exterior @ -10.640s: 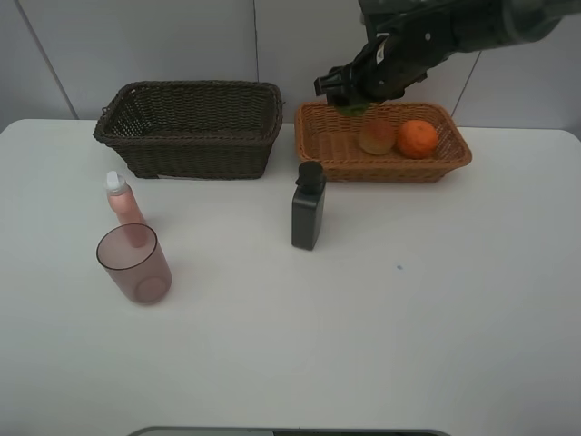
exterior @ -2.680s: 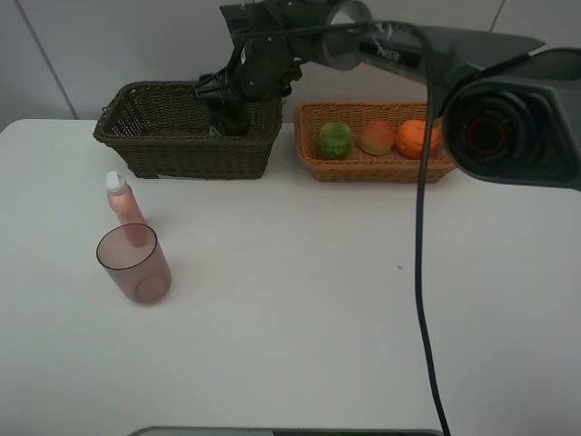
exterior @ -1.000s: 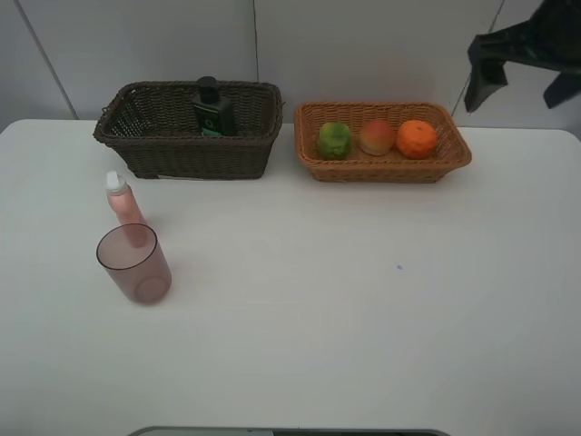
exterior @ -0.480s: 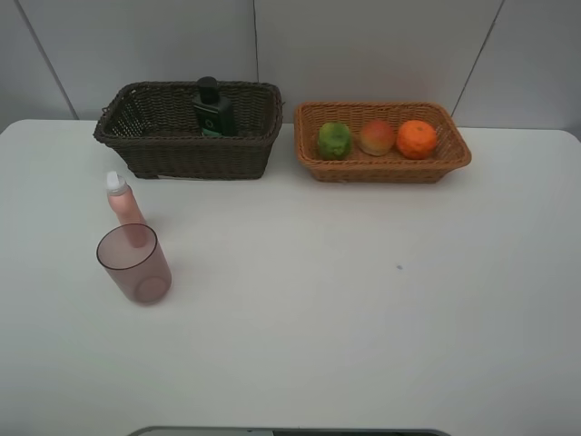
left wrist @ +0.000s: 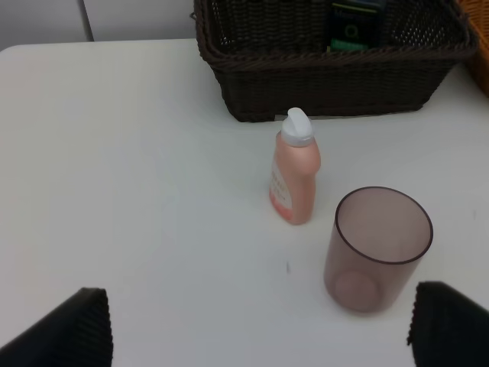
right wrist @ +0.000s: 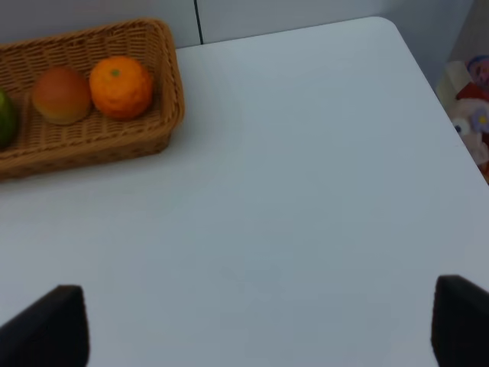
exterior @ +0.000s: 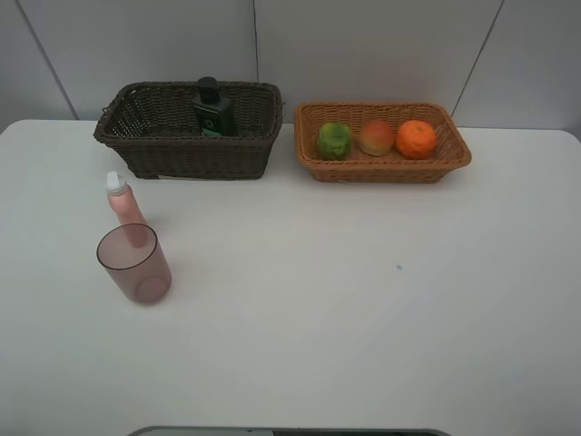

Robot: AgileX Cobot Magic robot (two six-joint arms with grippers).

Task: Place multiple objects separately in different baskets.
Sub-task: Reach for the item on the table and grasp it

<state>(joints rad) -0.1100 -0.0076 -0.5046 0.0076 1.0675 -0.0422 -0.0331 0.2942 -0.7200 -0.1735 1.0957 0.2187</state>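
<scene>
The dark brown basket holds the dark bottle upright against its back wall. In the tan basket lie the lime, the apple and the orange. The pink bottle and the pink cup stand on the table at the left. Neither arm shows in the exterior view. My left gripper is open above the table, just short of the pink bottle and cup. My right gripper is open over bare table, beside the tan basket.
The white table's right edge and rounded corner show in the right wrist view, with colourful clutter beyond it. A grey wall stands behind the baskets.
A second ago the right arm was at the upper right of the exterior view; it has since withdrawn out of frame. The objects have not moved.
</scene>
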